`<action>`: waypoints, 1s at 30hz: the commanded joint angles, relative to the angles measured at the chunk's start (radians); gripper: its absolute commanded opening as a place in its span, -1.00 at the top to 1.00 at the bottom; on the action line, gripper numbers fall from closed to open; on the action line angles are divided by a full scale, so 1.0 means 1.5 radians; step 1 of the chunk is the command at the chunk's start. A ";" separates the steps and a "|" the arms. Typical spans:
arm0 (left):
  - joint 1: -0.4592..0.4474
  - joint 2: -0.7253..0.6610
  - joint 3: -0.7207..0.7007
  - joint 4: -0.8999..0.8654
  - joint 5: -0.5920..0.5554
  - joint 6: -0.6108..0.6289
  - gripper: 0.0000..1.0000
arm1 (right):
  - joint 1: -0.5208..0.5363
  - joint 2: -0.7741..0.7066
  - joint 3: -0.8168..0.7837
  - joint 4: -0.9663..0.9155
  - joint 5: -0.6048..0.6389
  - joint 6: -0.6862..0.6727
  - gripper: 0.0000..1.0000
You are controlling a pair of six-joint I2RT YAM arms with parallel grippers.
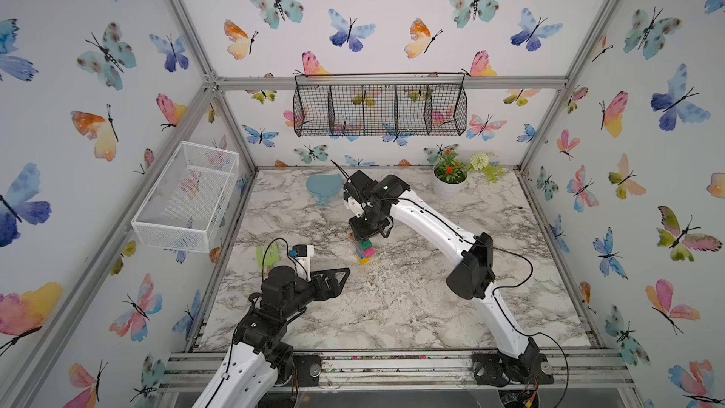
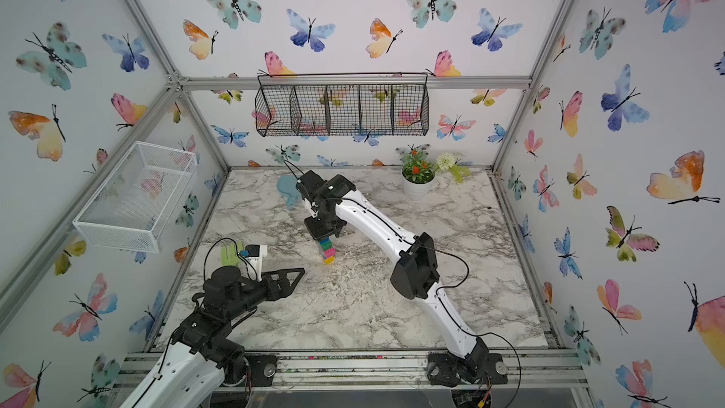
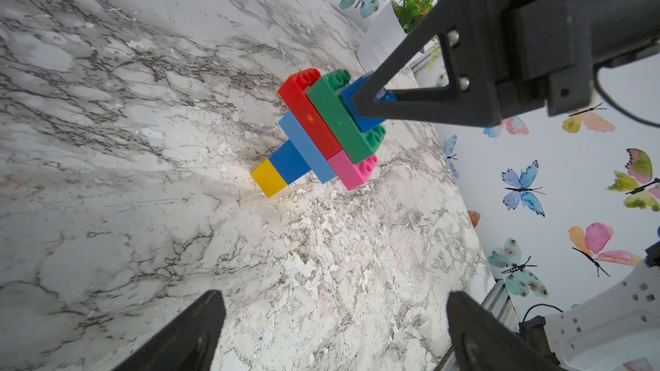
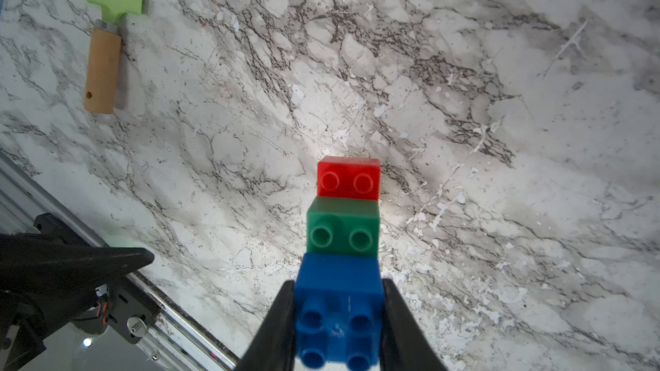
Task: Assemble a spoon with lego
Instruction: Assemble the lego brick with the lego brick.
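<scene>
Standing spoon at the final seating step. My right gripper (image 4: pixel 337 285) is clamping the top blue brick (image 4: pixel 339 301) from both sides, one finger on each side wall. My left gripper (image 3: pixel 334 301) is lying with its jaws spread wide and empty, well apart from the piece and pointing toward it.

The spoon (image 3: pixel 321 130) is standing near the middle of the desk (image 3: pixel 143 137), stem down. Its yellow brick (image 3: pixel 269 178) seems to be resting on the surface. All seven bricks appear joined: yellow, blue, light-blue, red with pink, green, and the blue one on top.

I am judging the step as pressing this last brick home. Because the foot is narrow and the head wide, I am advising a push straight down the line of the stem. Any sideways load is likely to be tipping the piece or levering a joint apart. When letting go, the fingers should be parting evenly and without twist.
</scene>
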 commanded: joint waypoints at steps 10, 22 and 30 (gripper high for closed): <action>-0.003 -0.010 -0.020 0.014 0.010 -0.006 -0.98 | 0.013 0.113 -0.041 -0.044 -0.009 -0.018 0.97; -0.003 -0.011 -0.022 0.013 0.008 -0.006 -0.98 | 0.023 0.081 -0.108 -0.046 0.025 -0.008 0.97; -0.003 -0.012 -0.022 0.013 0.008 -0.006 -0.98 | 0.029 0.057 -0.146 -0.045 0.035 0.001 0.96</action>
